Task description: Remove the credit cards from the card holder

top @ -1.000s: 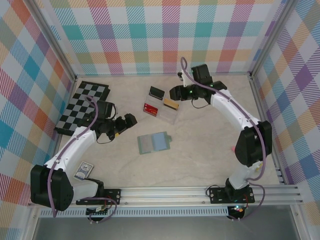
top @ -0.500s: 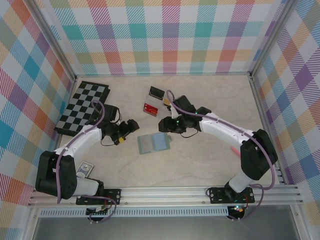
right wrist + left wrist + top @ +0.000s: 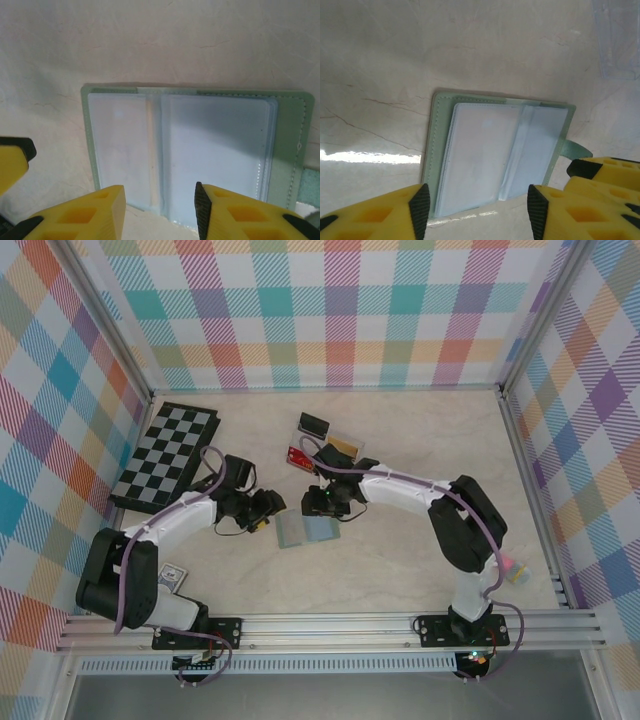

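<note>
Table, pale marbled top, inside checked walls. Card holder: grey-green, lying open and flat near the table's middle, pale blue lining up, closing tab at its right edge. In the left wrist view the holder lies just beyond the fingertips; in the right wrist view the holder has its near edge between the two fingers. Left gripper: low over the table just left of the holder; the left gripper has its jaws spread, nothing between them but bare table and the holder's edge. Right gripper: over the holder's far edge; the right gripper has its jaws parted, and I cannot tell whether the tips touch the holder. Tray: clear plastic, just behind the holder. Credit cards: a red card at the tray's left end and a yellow-orange card at its right end. Small dark rectangular item: beyond the tray. Chessboard: far left, against the wall. Small box: beside the left arm's base.
</note>
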Available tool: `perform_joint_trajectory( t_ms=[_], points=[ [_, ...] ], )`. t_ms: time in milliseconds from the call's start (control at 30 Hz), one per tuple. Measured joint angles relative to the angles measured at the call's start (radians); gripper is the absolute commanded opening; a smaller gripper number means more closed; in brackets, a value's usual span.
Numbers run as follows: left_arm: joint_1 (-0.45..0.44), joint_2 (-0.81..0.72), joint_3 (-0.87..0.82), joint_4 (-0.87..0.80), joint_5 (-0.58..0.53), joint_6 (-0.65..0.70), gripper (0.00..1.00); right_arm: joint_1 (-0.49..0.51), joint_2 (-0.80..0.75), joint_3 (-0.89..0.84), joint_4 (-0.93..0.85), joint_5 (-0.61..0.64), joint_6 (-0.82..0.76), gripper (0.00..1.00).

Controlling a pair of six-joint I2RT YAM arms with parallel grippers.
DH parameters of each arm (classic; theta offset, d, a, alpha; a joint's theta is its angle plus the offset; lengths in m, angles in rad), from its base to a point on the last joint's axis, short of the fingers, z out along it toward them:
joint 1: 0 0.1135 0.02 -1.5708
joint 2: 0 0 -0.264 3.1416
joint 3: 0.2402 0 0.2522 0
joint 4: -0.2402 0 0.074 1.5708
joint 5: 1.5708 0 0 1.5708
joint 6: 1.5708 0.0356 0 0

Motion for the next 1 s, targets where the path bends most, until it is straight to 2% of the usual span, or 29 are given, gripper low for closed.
perform_joint_trajectory(
  t_ms=[200, 400, 600, 1000],
  points=[
    [-0.023, 0.075, 0.03, -0.019, -0.013, 0.031, 0.41, 0.0, 0.047, 0.016, -0.039, 0.031, 0.015, 0.41],
    [-0.033, 0.13, 0.048, -0.018, -0.012, 0.051, 0.4, 0.0, 0.083, 0.022, -0.074, 0.052, 0.019, 0.41],
    [-0.052, 0.162, 0.062, -0.02, -0.013, 0.066, 0.45, 0.0, 0.093, 0.04, -0.09, 0.059, 0.019, 0.41],
    [-0.056, 0.194, 0.068, -0.018, -0.012, 0.066, 0.37, 0.0, 0.099, 0.049, -0.101, 0.06, 0.019, 0.4]
  ],
)
